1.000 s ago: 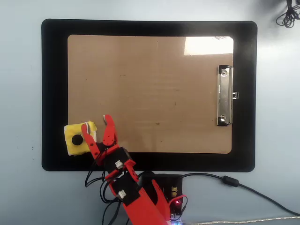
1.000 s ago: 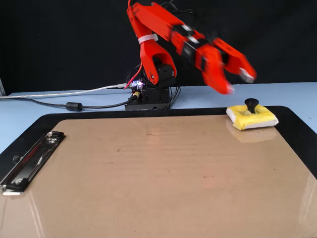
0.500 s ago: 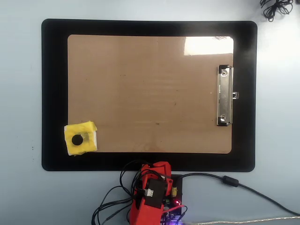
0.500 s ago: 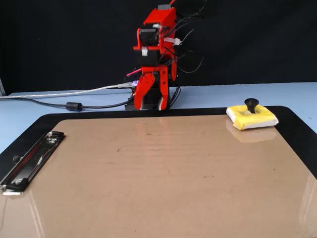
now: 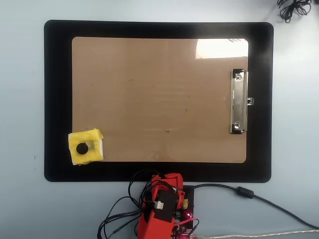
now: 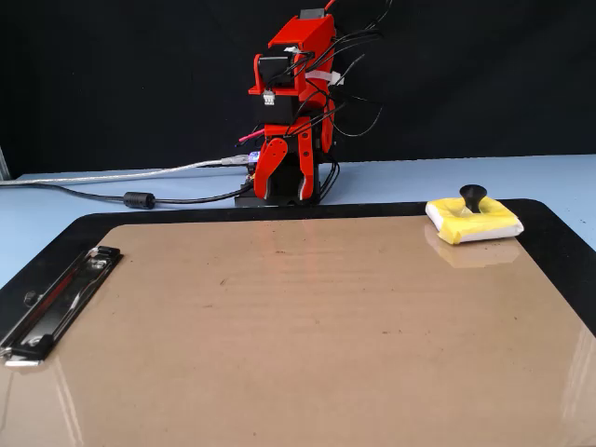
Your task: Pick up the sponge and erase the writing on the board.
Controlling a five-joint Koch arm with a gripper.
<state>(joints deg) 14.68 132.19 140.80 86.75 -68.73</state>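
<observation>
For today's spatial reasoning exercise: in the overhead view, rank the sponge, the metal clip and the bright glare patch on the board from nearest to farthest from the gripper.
From the gripper, folded at its base:
1. Sponge, left, on the board's lower corner.
2. Metal clip, right.
3. Glare patch, top right.

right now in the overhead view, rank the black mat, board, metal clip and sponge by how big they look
1. black mat
2. board
3. sponge
4. metal clip: longer than the sponge but much narrower, so these last two are close.

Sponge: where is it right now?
In the overhead view the sponge lies at the lower-left corner of the board, overlapping onto the black mat, with the folded gripper well away.
</observation>
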